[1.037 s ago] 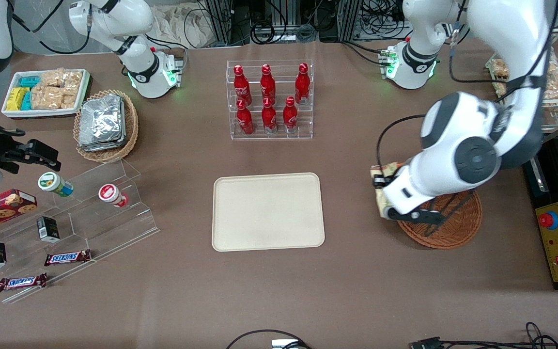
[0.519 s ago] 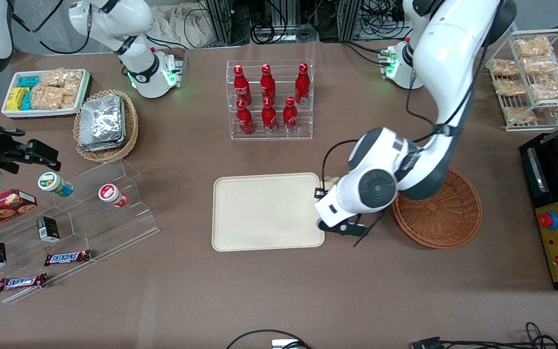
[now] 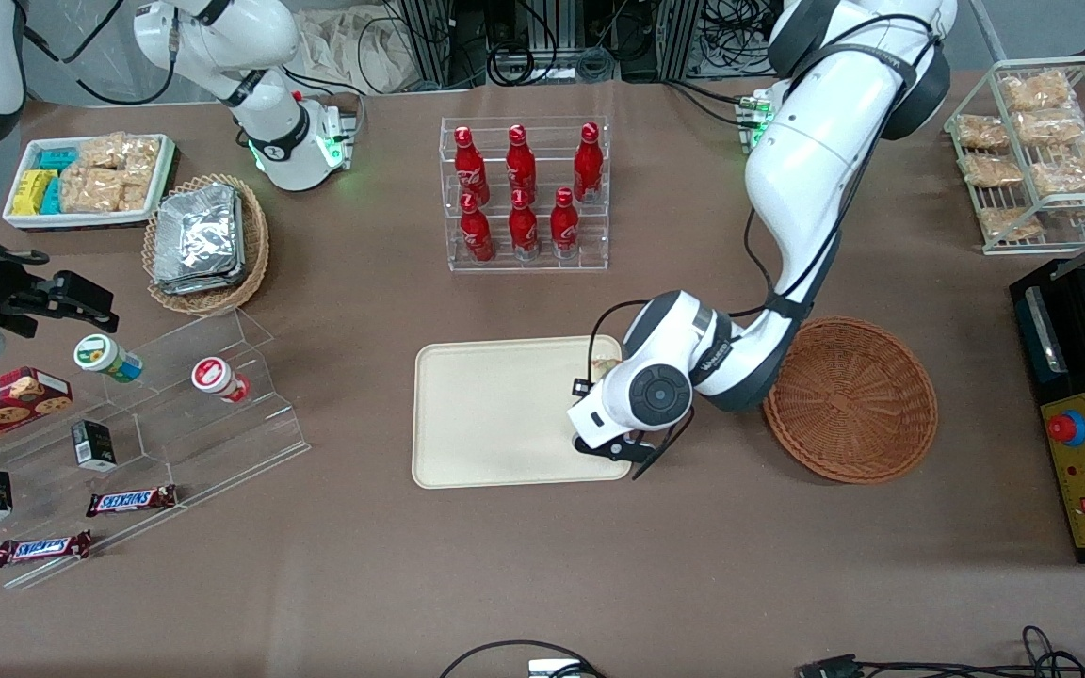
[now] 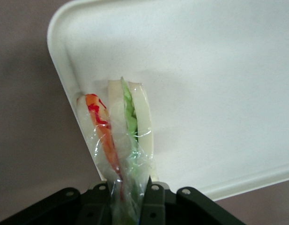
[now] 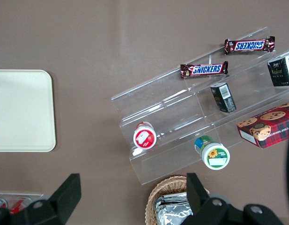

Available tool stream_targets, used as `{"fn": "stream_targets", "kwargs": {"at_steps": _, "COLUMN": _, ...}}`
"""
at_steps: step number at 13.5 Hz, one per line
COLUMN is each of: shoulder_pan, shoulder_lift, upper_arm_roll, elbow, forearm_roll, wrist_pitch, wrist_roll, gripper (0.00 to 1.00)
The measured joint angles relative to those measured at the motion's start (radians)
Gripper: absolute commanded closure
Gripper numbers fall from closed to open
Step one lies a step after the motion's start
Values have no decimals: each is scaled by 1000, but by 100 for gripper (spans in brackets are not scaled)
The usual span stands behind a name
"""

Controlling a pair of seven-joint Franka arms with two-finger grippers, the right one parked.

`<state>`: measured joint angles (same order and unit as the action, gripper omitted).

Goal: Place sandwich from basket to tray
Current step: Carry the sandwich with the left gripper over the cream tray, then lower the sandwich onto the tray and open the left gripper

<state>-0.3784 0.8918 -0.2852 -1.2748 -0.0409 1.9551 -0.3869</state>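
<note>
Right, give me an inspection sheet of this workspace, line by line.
Surface: brown table, no spills seen.
Job's things: sandwich held over the tray, at its edge nearest the basket; basket holds nothing.
Clutter: bottle rack, foil-packet basket, snack tray, acrylic steps with candy bars, wire rack.
Grippers: gripper above the tray, jaws shut on the sandwich.
Cables: loose cable at the table's near edge.
Surroundings: control box.

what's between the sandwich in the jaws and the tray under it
Nothing: in the left wrist view the gripper holds the wrapped sandwich over the tray near its corner, with only bare tray surface showing beneath.
</note>
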Motion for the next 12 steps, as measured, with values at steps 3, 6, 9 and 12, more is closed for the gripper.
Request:
{"fn": "stream_targets", "kwargs": {"at_steps": 3, "shoulder_pan": -3, "shoulder_lift": 13, "upper_arm_roll": 0, "elbow": 1, "forearm_roll": 5, "wrist_pitch": 9, "wrist_roll": 0, "gripper": 0}}
{"fn": "stream_targets", "kwargs": {"at_steps": 6, "shoulder_pan": -4, "shoulder_lift": 13, "upper_arm_roll": 0, "elbow": 3, "forearm_roll": 7, "wrist_pitch": 18, "wrist_roll": 0, "gripper": 0}}
{"fn": "stream_targets", "kwargs": {"at_steps": 9, "shoulder_pan": -4, "shoulder_lift": 13, "upper_arm_roll": 1, "elbow": 5, "forearm_roll": 7, "wrist_pitch": 21, "wrist_roll": 0, "gripper": 0}}
{"fn": "stream_targets", "kwargs": {"at_steps": 12, "shoulder_pan": -4, "shoulder_lift": 12, "upper_arm_roll": 1, "elbow": 12, "forearm_roll": 7, "wrist_pitch": 22, "wrist_roll": 0, "gripper": 0}}
